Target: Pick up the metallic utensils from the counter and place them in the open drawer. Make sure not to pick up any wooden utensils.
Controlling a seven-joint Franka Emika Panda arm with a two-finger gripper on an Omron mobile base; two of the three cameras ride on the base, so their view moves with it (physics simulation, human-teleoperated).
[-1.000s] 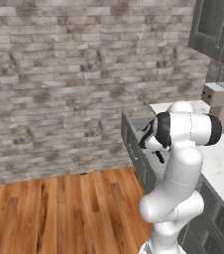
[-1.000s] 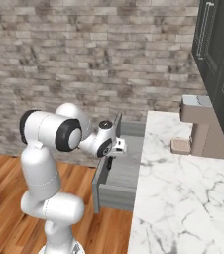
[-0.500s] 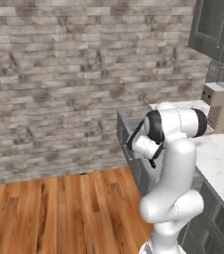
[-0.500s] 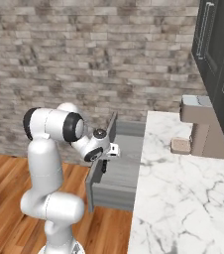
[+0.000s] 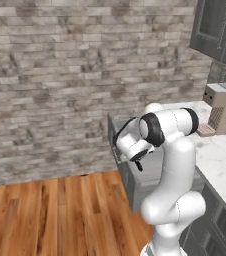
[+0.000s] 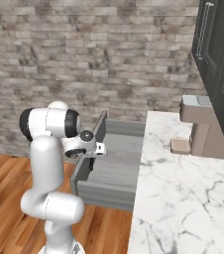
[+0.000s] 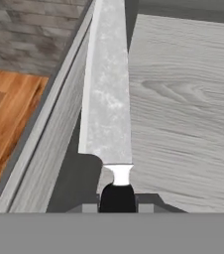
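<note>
Knife (image 7: 107, 104) is what grabs your eye in the hand view: a long silver blade pointing away from the camera, with a short white collar and a black handle that disappears between the finger tips at the bottom. So the claw (image 7: 117, 203) is clamped on the knife's handle, pretty clearly.

Blade runs right along the drawer's front wall, which shows as a grey slanted strip on the left of that view, and the flat grey wood-grain floor of the drawer (image 7: 188, 109) spreads out to the right under it. Can't tell whether the blade is touching the wall or floor or hanging just over them. Orange-brown wood floor (image 7: 5, 119) shows beyond the wall on the far left.

From the right base view, the claw (image 6: 90, 163) hangs at the front left corner of the drawer (image 6: 119, 158), which is pulled out from under the white marble bench (image 6: 183, 198). The knife itself is too small to make out there. On the bench near the back there's a boxy tan machine (image 6: 203, 126) with a small flat tan pad (image 6: 180, 145) just beside it.

Left base view has the white arm bent over with the claw (image 5: 139, 164) pointing down by the drawer (image 5: 135, 185), brick wall (image 5: 60, 75) behind, and the bench (image 5: 220, 155) off to the right.
</note>
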